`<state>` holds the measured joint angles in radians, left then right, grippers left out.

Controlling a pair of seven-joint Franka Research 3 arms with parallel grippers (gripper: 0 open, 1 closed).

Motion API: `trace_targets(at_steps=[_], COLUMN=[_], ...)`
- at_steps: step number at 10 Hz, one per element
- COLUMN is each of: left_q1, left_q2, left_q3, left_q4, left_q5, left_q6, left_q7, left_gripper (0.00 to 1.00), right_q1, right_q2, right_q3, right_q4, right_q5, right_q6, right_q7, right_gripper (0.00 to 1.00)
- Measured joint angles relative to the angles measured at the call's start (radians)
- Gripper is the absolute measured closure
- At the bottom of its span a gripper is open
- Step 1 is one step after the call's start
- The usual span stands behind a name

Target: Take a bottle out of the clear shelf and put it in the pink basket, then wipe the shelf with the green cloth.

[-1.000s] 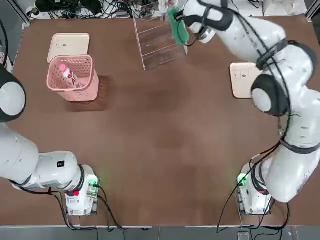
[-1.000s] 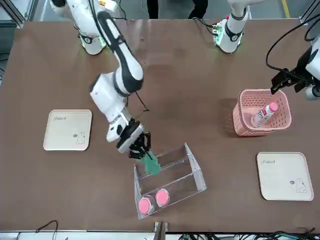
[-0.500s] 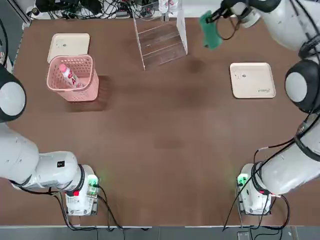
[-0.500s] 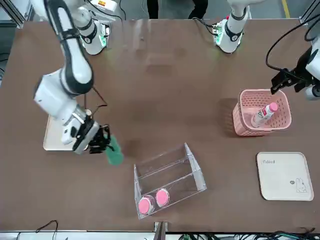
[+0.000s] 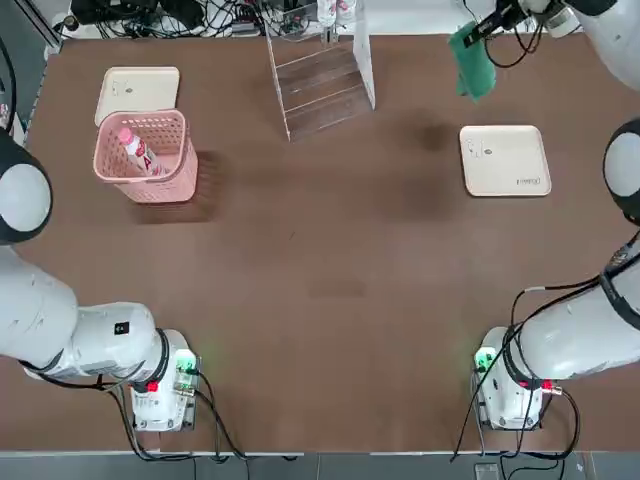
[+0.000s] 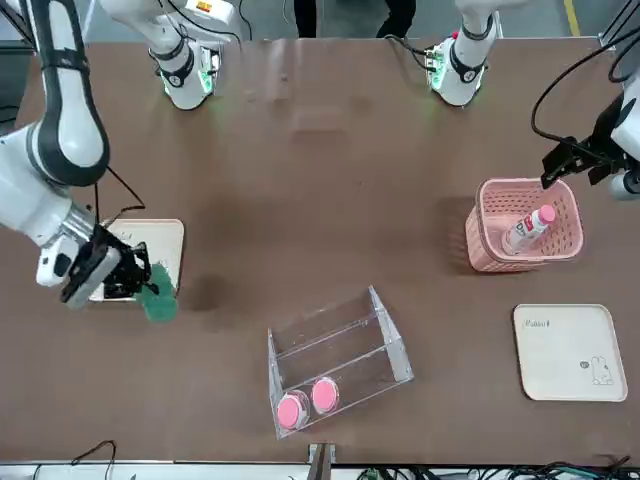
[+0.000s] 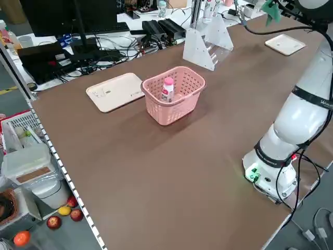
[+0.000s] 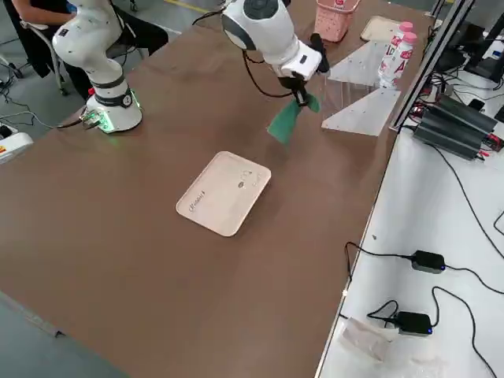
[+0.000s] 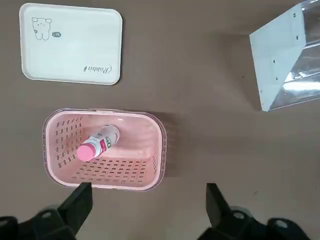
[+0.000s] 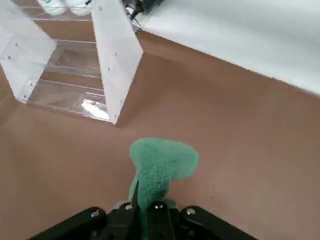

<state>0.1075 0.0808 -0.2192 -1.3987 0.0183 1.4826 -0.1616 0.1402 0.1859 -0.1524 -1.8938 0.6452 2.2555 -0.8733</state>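
My right gripper (image 5: 492, 24) is shut on the green cloth (image 5: 472, 62), which hangs in the air beyond the far left corner of the right cream tray (image 5: 505, 160). The right wrist view shows the cloth (image 10: 161, 164) bunched between the fingers, with the clear shelf (image 10: 75, 75) off to the side. The clear shelf (image 5: 320, 85) stands at the far edge with two pink-capped bottles (image 6: 305, 403) left in it. One bottle (image 5: 136, 150) lies tilted inside the pink basket (image 5: 148, 186). My left gripper (image 9: 147, 189) hovers open and empty above the basket (image 9: 102, 179).
A second cream tray (image 5: 138, 90) lies just behind the pink basket. Cables and power boxes (image 8: 457, 126) sit on the white bench beyond the table's far edge. Both arm bases (image 5: 160, 385) stand at the near edge.
My right gripper has carried the green cloth away from the clear shelf, toward the robot's right, to a spot near the right cream tray. The left arm, basket and bottle have not moved.
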Motion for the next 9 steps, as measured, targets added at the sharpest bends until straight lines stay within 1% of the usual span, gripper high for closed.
trace_targets(at_steps=[2,5,7,8,9], left_q1=[0.002,0.006,0.007,0.007,0.006], left_q2=[0.000,0.000,0.000,0.000,-0.002], left_q3=[0.000,0.002,0.003,0.002,0.001], left_q4=[0.000,0.000,0.000,0.000,0.000], left_q5=[-0.007,-0.007,-0.007,-0.008,-0.008], left_q6=[-0.001,-0.001,-0.001,-0.001,-0.001], left_q7=[-0.001,0.000,0.000,0.000,0.000], left_gripper=[0.00,0.00,0.00,0.00,0.00], right_q1=[-0.108,-0.306,-0.385,-0.415,-0.446], right_q2=[-0.027,-0.028,-0.019,-0.002,0.034], right_q3=[-0.005,-0.006,-0.006,-0.004,-0.004], right_q4=[-0.027,-0.042,-0.052,-0.063,-0.069], right_q5=[-0.001,0.024,0.131,0.166,0.179], right_q6=[-0.133,-0.303,-0.393,-0.408,-0.409], right_q7=[0.063,0.065,0.044,0.000,-0.074], right_gripper=[0.95,0.95,0.95,0.95,0.95])
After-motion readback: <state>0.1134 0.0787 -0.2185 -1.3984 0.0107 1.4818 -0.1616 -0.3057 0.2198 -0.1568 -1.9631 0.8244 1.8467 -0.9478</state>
